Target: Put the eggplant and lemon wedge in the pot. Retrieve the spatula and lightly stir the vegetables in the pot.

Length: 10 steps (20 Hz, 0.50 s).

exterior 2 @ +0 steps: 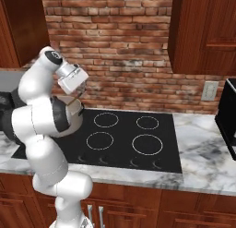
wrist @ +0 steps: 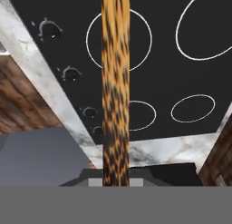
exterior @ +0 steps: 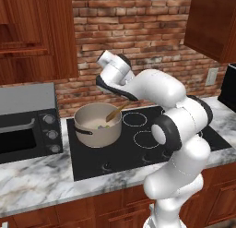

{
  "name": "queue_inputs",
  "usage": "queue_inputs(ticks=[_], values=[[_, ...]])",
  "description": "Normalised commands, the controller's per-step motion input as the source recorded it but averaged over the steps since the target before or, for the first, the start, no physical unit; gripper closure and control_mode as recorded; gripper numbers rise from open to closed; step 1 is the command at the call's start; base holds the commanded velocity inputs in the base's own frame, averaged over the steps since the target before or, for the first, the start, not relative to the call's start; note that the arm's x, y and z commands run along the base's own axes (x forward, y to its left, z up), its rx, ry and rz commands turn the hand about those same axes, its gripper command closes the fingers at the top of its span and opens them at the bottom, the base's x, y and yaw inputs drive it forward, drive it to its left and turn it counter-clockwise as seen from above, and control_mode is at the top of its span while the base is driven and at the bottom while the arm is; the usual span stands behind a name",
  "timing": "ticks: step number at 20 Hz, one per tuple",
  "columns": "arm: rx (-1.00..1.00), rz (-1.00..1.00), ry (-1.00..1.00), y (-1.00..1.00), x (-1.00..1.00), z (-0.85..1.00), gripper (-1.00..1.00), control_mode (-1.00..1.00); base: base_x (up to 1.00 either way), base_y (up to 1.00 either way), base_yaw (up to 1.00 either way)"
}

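Observation:
The beige-grey pot (exterior: pixel 92 132) stands on the left rear burner of the black cooktop (exterior: pixel 138 151), and the arm partly covers the pot (exterior 2: pixel 75 119) in the right base view. My gripper (exterior: pixel 131 99) is above and to the right of the pot, shut on the handle of the wooden spatula (exterior: pixel 116 112). The spatula slants down to the left with its head inside the pot. In the hand view the spatula (wrist: pixel 115 91) runs straight up from my gripper (wrist: pixel 115 178). A tiny yellow-green lemon wedge (exterior: pixel 106 126) lies on the pot's floor. The eggplant is too small to make out beside it.
A grey microwave (exterior: pixel 27 123) stands on the marble counter (exterior: pixel 37 185) left of the pot. A dark appliance (exterior 2: pixel 229 125) sits at the counter's right end. Wooden cabinets (exterior 2: pixel 205 33) hang above, against a brick wall. The other burners (exterior 2: pixel 146 144) are bare.

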Motion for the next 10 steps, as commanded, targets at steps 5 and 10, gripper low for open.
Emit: queue_inputs(ticks=[5, 10], values=[[-0.03, 0.02, -0.02, 0.03, 0.16, -0.38, 1.0, -1.0, 0.0, 0.0, 0.0], [-0.07, 0.0, 0.0, 0.18, 0.25, -0.38, 1.0, -1.0, 0.0, 0.0, 0.0]])
